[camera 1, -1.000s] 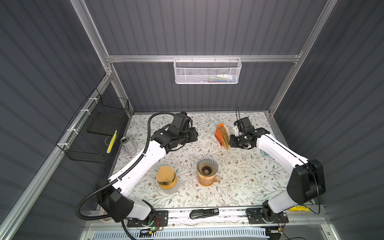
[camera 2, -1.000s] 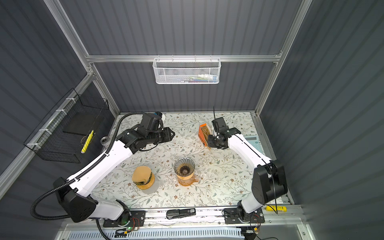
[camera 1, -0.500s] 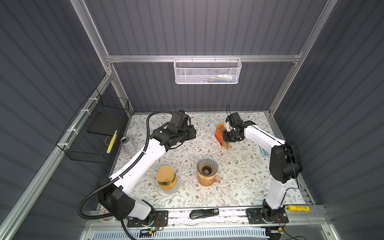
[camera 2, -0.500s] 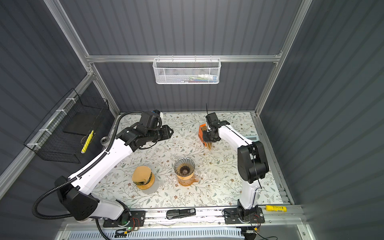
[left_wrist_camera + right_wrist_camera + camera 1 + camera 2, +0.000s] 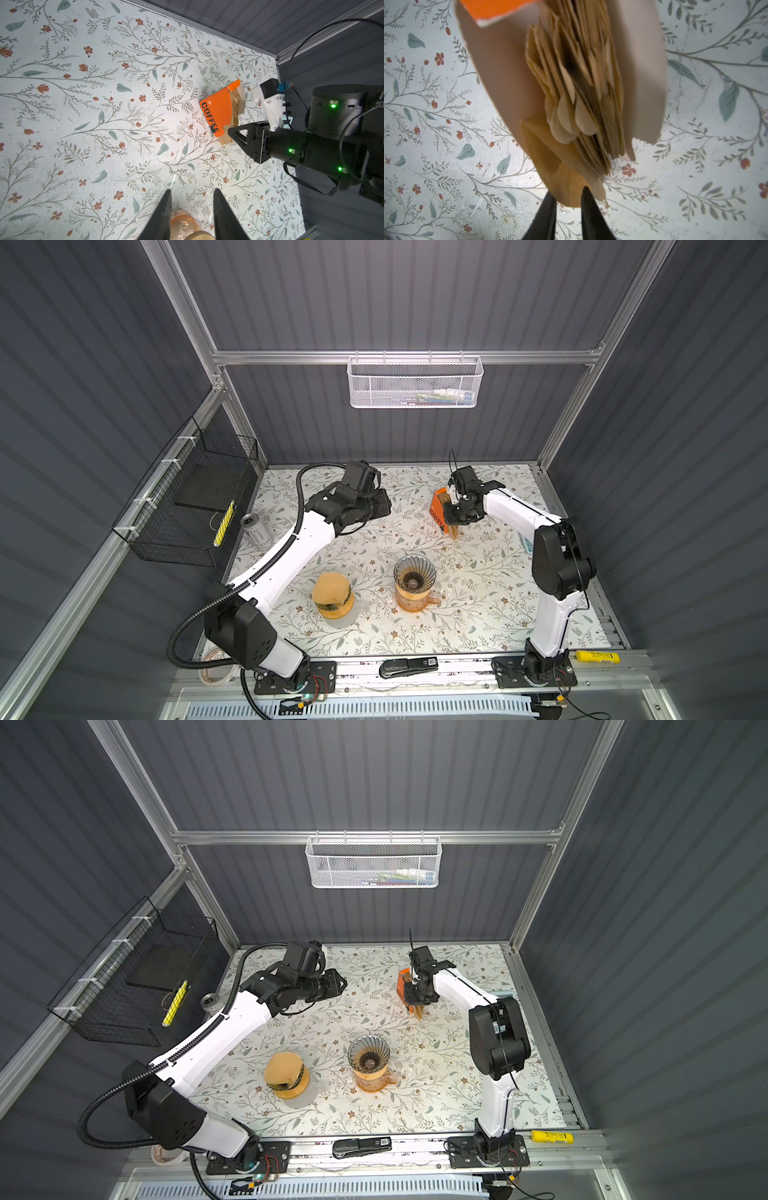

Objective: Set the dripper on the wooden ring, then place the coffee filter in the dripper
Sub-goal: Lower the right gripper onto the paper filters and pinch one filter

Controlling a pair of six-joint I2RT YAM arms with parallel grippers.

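Left arm [image 5: 299, 547] extended, right arm [image 5: 515, 510] bent, jaws apart.

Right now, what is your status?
Left gripper open, empty. Right gripper open, tips at a filter poking from the box. Dripper has no filter. Nothing in the way.

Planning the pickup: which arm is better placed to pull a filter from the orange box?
Right. The right gripper straddles the edge of a filter at the orange box; the left gripper hangs open, apart.
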